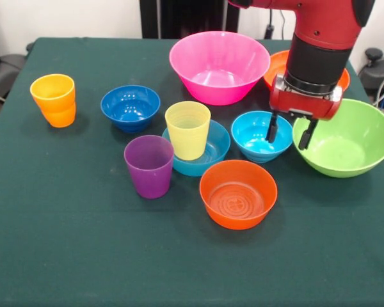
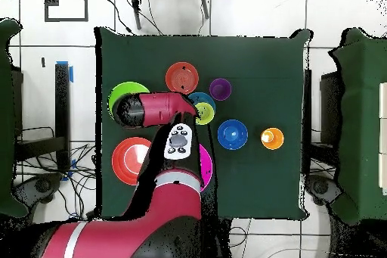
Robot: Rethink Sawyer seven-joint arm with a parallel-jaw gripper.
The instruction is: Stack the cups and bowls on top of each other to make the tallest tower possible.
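Taking the pale yellow translucent plastic tumbler as the landmark, and going left to right in the front view: well to its left stands the orange translucent plastic tumbler, upright and apart from everything else, with nothing visible inside. Nearer, up and to the left of the yellow tumbler, sits the dark blue small glossy plastic bowl, empty. Just below and left of the yellow tumbler stands the purple translucent plastic tumbler, upright and empty, close beside the bowl that carries the landmark.

The yellow tumbler itself stands upright inside the mid-blue small plastic bowl; these two make the tower so far, near the middle of the dark green table cloth.

Below and right of it lies the orange-red small plastic bowl, empty. Behind it, the large pink glossy plastic bowl is empty too. To the right sits the cyan small plastic bowl, empty. Above that bowl's right rim hangs the red and black arm's gripper, its two dark fingers spread apart and holding nothing. Behind the arm, a large orange-red plastic bowl is mostly hidden. Farthest right rests the large lime green plastic bowl, empty.
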